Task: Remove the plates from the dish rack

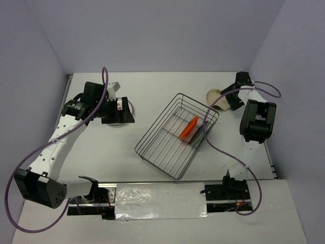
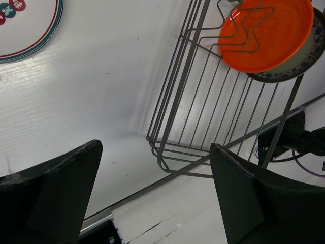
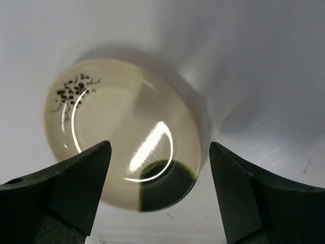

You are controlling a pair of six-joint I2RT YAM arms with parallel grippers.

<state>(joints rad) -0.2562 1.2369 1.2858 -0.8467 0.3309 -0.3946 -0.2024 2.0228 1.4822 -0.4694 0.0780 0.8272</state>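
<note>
White tabletop, pale lavender walls on three sides. Dish rack (image 1: pixel 175 137) sits mid-table, skewed. Two plates stand in it at its right end: orange plate (image 2: pixel 264 33) with a zigzag wire crossing its face, teal plate (image 2: pixel 311 51) just behind it. Left gripper (image 2: pixel 155 152) is spread wide and empty, near the white plate (image 2: pixel 23 25) lying flat on the table. Right gripper (image 3: pixel 160 147) is also spread and empty, poised over the cream plate (image 3: pixel 122 142), which lies flat near the far right corner. Watch the racked pair: pinch the orange carelessly and you likely drag the teal along, or hook a finger on wire and shift the light rack. Glazed rims may slip.
</note>
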